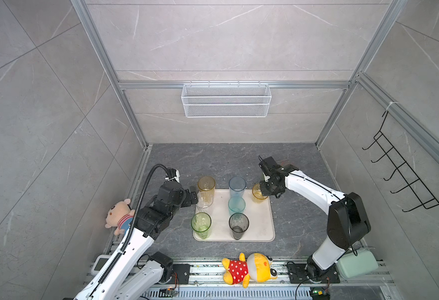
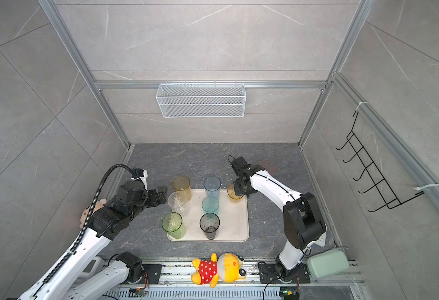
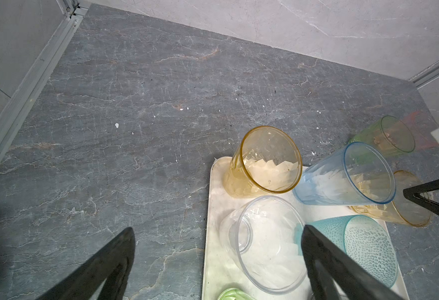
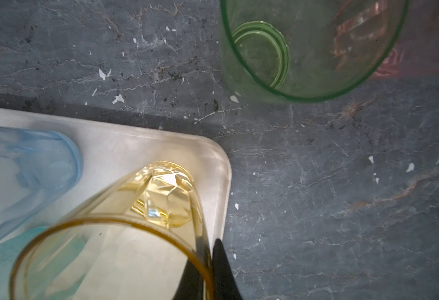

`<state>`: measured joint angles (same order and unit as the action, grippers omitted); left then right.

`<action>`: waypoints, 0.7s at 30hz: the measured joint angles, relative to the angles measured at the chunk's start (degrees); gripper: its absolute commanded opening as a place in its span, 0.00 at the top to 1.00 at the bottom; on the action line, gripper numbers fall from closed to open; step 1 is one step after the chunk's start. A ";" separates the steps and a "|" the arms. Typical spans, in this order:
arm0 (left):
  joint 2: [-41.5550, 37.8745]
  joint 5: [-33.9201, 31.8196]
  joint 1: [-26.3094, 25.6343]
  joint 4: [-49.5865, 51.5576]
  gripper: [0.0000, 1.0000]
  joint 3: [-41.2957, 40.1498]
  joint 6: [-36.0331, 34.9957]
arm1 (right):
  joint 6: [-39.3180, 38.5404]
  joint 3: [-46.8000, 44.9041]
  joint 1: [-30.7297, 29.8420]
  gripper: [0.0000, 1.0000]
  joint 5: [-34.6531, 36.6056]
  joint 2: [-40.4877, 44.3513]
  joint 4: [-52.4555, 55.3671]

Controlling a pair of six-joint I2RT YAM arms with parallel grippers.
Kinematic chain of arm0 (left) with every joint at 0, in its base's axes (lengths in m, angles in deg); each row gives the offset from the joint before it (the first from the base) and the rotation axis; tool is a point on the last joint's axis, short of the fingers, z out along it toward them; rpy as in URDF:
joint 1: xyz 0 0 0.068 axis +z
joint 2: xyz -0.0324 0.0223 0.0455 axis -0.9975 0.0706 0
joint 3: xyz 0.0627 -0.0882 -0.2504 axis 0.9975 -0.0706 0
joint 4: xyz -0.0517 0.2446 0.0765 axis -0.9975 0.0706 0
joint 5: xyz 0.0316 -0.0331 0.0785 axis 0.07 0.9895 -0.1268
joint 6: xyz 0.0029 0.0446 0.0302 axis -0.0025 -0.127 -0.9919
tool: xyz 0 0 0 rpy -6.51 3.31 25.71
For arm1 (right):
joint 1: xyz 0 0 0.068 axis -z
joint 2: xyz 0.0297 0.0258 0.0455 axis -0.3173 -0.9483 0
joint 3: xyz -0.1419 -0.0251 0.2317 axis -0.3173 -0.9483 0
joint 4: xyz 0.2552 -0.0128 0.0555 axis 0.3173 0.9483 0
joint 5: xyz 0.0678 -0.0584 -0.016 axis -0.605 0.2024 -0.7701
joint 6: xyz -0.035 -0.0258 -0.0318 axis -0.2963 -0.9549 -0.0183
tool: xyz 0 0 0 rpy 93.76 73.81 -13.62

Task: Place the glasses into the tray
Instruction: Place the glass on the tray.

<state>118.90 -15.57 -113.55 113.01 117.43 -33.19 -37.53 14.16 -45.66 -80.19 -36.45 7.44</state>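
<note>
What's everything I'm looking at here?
tray: one, beige, mid-table
amber tumbler, clear tumbler, green tumbler: one each, tray's left side
blue tumbler, teal tumbler, grey tumbler: one each, tray's middle
yellow tumbler: one, tray's far right corner
second green tumbler, pink tumbler: one each, tabletop beyond it
pink toy, yellow toy: one each, left, front
wire basket: one, white, back wall
hook rack: one, black, right wall
case: one, mint, front right
left gripper: open, beside clear tumbler
right gripper: shut on yellow tumbler's rim
</note>
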 measured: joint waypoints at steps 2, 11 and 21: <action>0.07 0.00 0.00 0.02 0.00 -0.20 0.00 | 0.00 0.00 0.00 1.00 0.00 -0.39 -0.17; 0.22 0.02 0.00 0.04 0.00 -0.57 0.07 | 0.04 -0.02 0.00 1.00 -0.04 -1.73 -0.83; 0.22 0.02 0.00 0.04 0.00 -0.57 0.11 | 0.46 0.02 0.00 0.85 -0.61 -2.05 -0.90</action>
<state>119.12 -15.55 -113.55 113.05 116.86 -33.08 -37.07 14.18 -45.66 -80.80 -38.50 6.54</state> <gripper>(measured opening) 0.997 0.113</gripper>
